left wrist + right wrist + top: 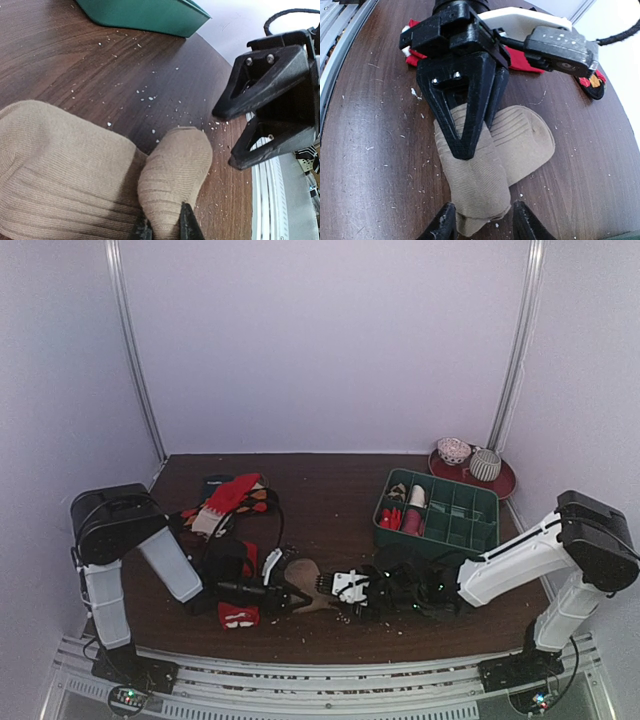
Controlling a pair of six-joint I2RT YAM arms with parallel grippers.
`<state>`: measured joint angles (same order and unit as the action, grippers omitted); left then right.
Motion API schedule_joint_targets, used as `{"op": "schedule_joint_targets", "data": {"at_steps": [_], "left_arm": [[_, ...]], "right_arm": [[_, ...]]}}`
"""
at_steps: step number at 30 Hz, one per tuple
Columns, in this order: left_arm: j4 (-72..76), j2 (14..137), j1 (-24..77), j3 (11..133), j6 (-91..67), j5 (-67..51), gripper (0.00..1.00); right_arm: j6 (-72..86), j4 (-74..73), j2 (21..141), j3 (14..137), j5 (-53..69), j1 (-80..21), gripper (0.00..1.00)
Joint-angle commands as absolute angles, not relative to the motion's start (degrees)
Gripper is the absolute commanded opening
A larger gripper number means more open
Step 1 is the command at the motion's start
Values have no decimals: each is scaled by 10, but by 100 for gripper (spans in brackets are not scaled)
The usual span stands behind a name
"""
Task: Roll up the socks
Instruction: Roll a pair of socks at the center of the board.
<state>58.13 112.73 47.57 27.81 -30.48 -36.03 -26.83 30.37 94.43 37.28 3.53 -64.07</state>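
Table: dark wood (pixel 340 480), speckled with pale lint (pixel 145 95) around the work area.
Tan sock: (pixel 520 140) lies on the table at centre front, between the two grippers. Ribbed knit. The broad part lies flat; a narrower lobe is folded up over it. Not a rolled bundle.
Left gripper: (pixel 292 596) clenched on the tan sock. The left wrist view shows both fingers (pixel 189 227) pinching the folded lobe, cloth squeezed between them. From the right wrist view its jaws come down to a single point on top of the sock.
Right gripper: (pixel 482 225) released, low over the table, facing the left gripper. Its fingers (pixel 442 225) stand apart on either side of the sock's near end. One finger is at the cloth's edge; the other has a visible gap to it. Nothing is clamped.
Gripper spacing: near each other, not touching, with the sock between them.
Red sock: (pixel 238 616) has white marks and lies flat by the front edge, just beside the left arm's wrist. More red cloth shows behind the left gripper; I cannot tell if it is the same sock.
Pile: (pixel 230 502) mixed socks at back left, well apart from the tan sock.
Tray: (pixel 487 502) green, with compartments, at right rear; several left-hand cells hold small items.
Plate: (pixel 503 483) red, in the back right corner, carrying two rolled bundles (pixel 485 463).
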Motion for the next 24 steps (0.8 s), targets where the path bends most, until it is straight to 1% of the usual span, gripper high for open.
{"op": "schedule_joint_targets", "data": {"at_steps": [1,5,9,14,16,19,20,21,23,24], "left_arm": [[389,1177,482,255,-299,-350,0],[387,1177,482,256,-297,-351,0],[389,1179,482,257,-296,-356,0],[385,1179,482,260,-288,-361,0],[389,1178,482,259,-286,-364,0],[389,1167,482,262,-273,-368,0],[384,1159,482,266,-264,-368,0],[374,1150,482,271,-253,-365,0],[334,1114,482,284,-219,-346,0],[309,1097,482,295,-197,-335,5]], "right_arm": [[-288,298,990,400,59,-645,41],[-304,273,1041,440,67,-644,41],[-308,291,1060,453,87,-636,41],[-312,236,1098,489,119,-629,41],[-308,193,1115,509,134,-628,36],[-281,125,1137,541,158,-624,16],[-270,108,1143,547,160,-623,13],[-257,94,1148,549,161,-620,10],[-235,64,1156,554,166,-615,8],[-224,44,1159,559,168,-613,7]]}}
